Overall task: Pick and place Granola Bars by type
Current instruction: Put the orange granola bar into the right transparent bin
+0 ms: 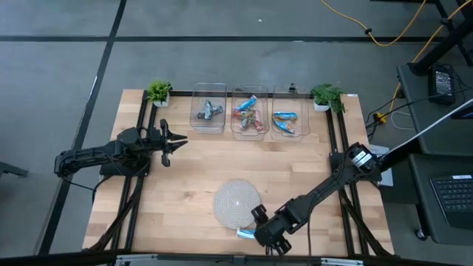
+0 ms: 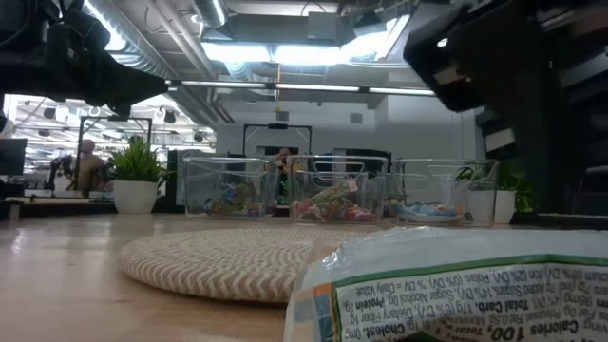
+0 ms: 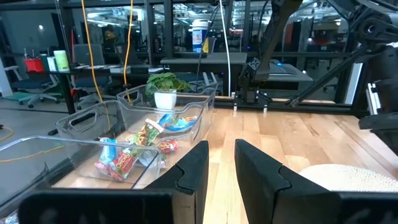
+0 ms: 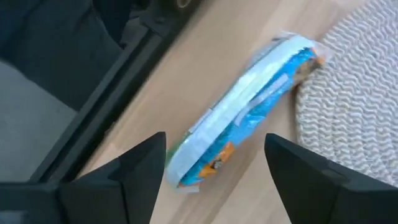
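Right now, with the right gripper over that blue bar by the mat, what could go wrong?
The blue bar lies slanted between the open fingers of the right gripper, so they may pinch it off-centre and let it twist or slip. One end sits against the mat; closing there could snag the weave. The bar is near the table edge and could be pushed off.

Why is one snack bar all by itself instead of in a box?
One blue granola bar lies loose on the table's near edge, touching the round woven mat, while the other bars sit sorted in the three clear bins at the back. The right gripper hovers open over it.
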You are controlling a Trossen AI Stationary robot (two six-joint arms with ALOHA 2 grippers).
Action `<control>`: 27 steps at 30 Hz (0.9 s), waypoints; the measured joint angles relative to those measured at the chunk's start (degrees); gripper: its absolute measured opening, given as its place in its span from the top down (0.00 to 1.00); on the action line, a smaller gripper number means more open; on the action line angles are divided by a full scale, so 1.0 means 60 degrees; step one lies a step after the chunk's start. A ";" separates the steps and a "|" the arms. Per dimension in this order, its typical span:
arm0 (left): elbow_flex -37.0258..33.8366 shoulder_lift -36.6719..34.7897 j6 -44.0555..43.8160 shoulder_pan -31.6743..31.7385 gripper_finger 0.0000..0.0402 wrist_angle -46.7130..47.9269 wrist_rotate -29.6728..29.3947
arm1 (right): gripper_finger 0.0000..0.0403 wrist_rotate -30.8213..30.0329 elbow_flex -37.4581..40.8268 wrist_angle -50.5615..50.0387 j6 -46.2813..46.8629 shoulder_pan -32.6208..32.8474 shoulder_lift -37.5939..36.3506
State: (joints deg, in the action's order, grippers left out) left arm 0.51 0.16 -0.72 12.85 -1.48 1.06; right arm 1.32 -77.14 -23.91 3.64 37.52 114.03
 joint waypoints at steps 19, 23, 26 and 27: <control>0.0000 0.0001 -0.0002 -0.0001 0.82 0.0000 0.0004 | 0.58 0.0306 0.0889 0.0970 0.0559 -0.0205 0.0027; -0.0003 0.0001 0.0002 -0.0001 0.82 0.0000 0.0003 | 0.71 0.0306 0.0889 0.0966 0.0368 -0.0205 0.0027; -0.0003 -0.0002 -0.0001 -0.0001 0.82 0.0000 0.0001 | 0.82 0.0302 0.0889 0.0966 0.0326 -0.0211 0.0027; 0.0000 0.0001 0.0001 -0.0001 0.82 0.0000 0.0004 | 0.85 0.0302 0.0889 0.0966 0.0319 -0.0226 0.0025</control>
State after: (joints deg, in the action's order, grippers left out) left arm 0.51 0.16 -0.71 12.85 -1.48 1.08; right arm 3.14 -71.81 -18.11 5.55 36.17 114.18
